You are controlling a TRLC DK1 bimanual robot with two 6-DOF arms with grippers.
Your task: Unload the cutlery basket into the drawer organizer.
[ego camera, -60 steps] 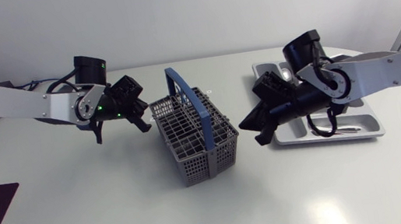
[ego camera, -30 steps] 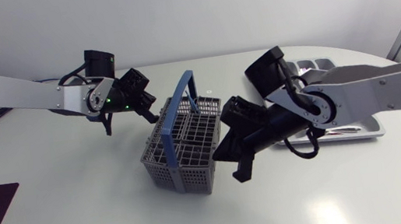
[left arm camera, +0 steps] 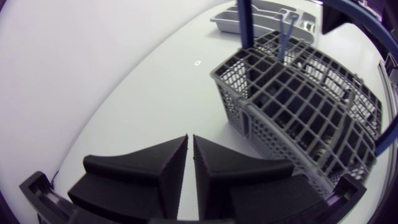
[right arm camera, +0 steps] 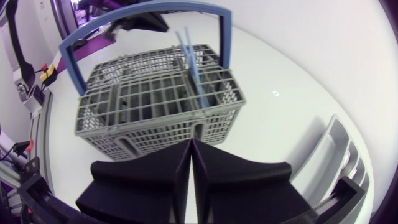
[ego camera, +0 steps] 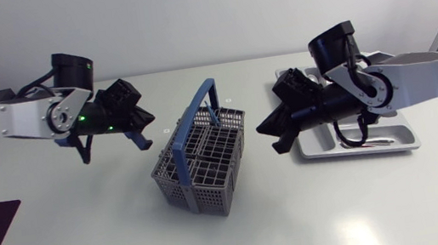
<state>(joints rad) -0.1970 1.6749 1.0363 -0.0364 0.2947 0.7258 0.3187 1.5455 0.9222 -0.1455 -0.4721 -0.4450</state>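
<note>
White bench (ego camera: 90,244), cutlery basket (ego camera: 199,164) sitting centre frame between the left claw (left arm camera: 189,140) and right claw (right arm camera: 191,143), both hovering clenched, empty, probably lining up; drawer organizer (ego camera: 393,139) waiting at right.

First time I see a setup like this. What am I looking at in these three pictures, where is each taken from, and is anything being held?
Two robot arms work at a white table. The wide picture comes from a fixed camera above; the left arm enters at its left, the right arm at its right. The other two come from cameras on each arm's last link, so the black wedges at their lower edge are that arm's own fingers. The left gripper and right gripper are both shut and hold nothing. Between the arms stands a grey cutlery basket with a blue handle; thin blue sticks stand in it. Partly under the right arm lies the silver drawer organizer.
</note>
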